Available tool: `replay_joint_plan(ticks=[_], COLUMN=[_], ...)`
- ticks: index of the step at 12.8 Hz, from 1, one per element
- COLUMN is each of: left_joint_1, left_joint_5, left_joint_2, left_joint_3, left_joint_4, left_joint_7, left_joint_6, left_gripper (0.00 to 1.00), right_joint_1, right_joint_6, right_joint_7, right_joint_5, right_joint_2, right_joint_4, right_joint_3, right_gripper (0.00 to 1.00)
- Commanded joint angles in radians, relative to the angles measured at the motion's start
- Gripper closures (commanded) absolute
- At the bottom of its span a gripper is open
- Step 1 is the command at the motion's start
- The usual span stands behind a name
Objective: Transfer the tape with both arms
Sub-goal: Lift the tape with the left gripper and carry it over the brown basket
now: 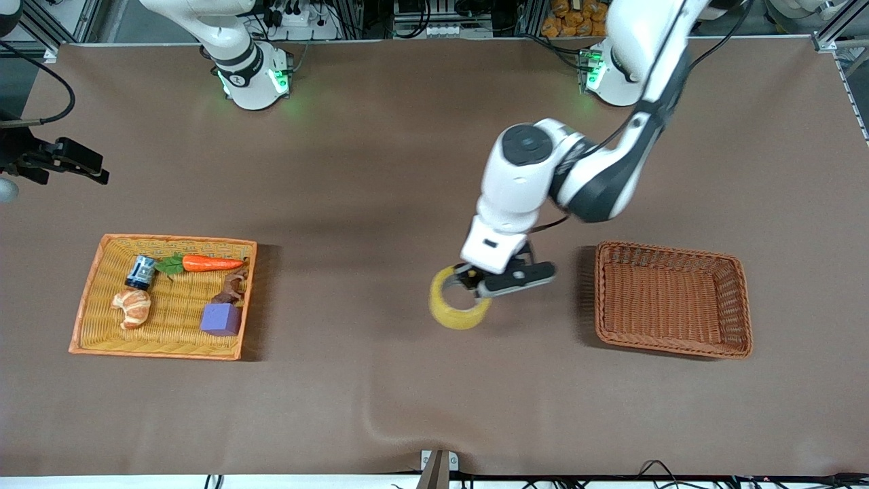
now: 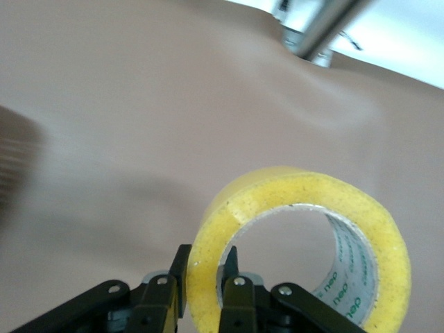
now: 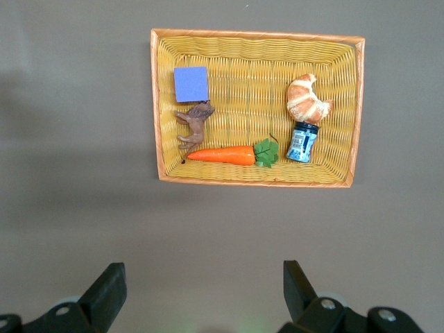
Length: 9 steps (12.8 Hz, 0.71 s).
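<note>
Right now, on the front view, I am seeing the left arm reaching down from its base toward the middle of the bench (image 1: 380, 156), elbow bent, wrist pointing down. Its left tool (image 1: 473, 282) is pinching the rim of the tape (image 1: 456, 304), a translucent yellow ring held between the two baskets. The ring is hanging well above the bench. The brown basket (image 1: 673, 352) is lying toward the left arm's end, and the yellow basket (image 1: 91, 299) toward the right arm's end, holding a purple cube (image 1: 220, 319), a carrot (image 1: 212, 263), a croissant (image 1: 132, 306), a small blue can (image 1: 140, 271) and a brown figure (image 1: 231, 288). The right arm's dark tool is showing at the left edge, and its white base at the top.

Next, the left wrist view is giving me what the front cannot: the left tool (image 2: 205, 277) is closing its fingers (image 2: 236, 295) on the tape's (image 2: 312, 201) wall, one inside the ring and one outside. Green letters reading "neo" are printed on the inner core.

Finally, the right wrist view is looking straight down on the yellow basket (image 3: 257, 37) from high up, with the right tool (image 3: 201, 295) waiting, its fingers spread wide and holding nothing. Writing on the small blue can (image 3: 302, 142) is too small to read.
</note>
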Motion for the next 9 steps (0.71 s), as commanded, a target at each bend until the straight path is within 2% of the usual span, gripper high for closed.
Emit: replay_joint_plan(ticks=[1, 4, 7, 9], left_joint_1=[0.093, 0.241, 0.387, 0.444], left_joint_5=[-0.046, -0.086, -0.088, -0.088], left_joint_2=[-0.127, -0.16, -0.151, -0.143], left_joint_3=[-0.009, -0.009, -0.009, -0.009], left_joint_4=[-0.106, -0.144, -0.196, -0.239], left_joint_7=[0.204, 0.42, 0.64, 0.726], left_joint_6=[-0.154, -0.279, -0.272, -0.229], left_gripper=[1.0, 1.0, 1.0, 1.0], right_joint_1=[0.001, 0.003, 0.003, 0.003], right_joint_6=[0.0, 0.0, -0.003, -0.004], right_joint_7=[0.003, 0.003, 0.002, 0.001], right_joint_5=[0.012, 0.012, 0.013, 0.012], right_joint_2=[-0.017, -0.017, -0.017, -0.017], right_joint_4=[-0.011, -0.011, -0.01, -0.01], right_joint_3=[0.0, 0.0, 0.0, 0.0], right_gripper=[0.0, 0.0, 0.0, 0.0])
